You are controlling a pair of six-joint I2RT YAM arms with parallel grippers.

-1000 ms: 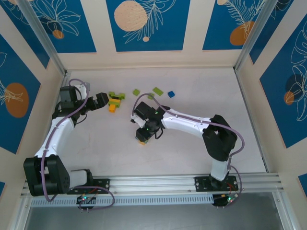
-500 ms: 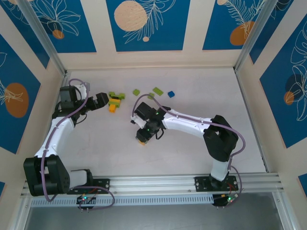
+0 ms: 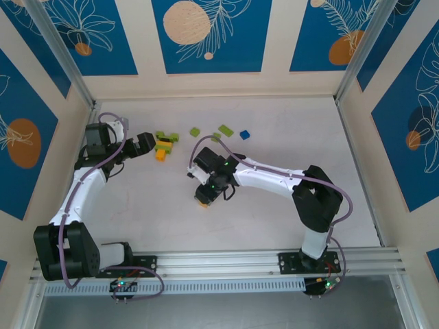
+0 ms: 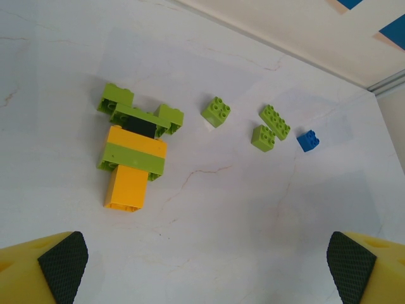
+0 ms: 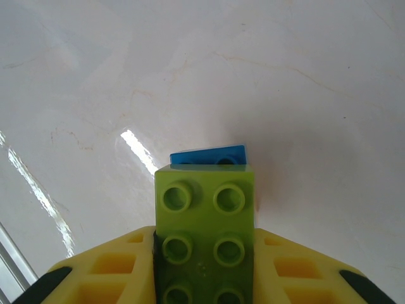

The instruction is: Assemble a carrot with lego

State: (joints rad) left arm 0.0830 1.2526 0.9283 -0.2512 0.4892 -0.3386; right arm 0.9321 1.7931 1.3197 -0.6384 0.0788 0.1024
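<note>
Right end effector [image 5: 205, 278] clamped on lime green studded plastic brick [image 5: 205, 215], blue brick [image 5: 207, 154] touching its front, mid glossy white worktop [image 5: 285, 76]. Left end effector [image 4: 205, 263] jaws apart near orange-and-lime brick stack [image 4: 133, 161], far-left.

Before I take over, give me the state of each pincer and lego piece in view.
left pincer, open, over bare table short of the carrot build.
right pincer, shut on the lime brick.
lime brick, held, a blue piece at its far end.
carrot build, partly stacked, lying free.
loose lime bricks, three, ungripped on the table.
blue brick, loose on the table.
</note>
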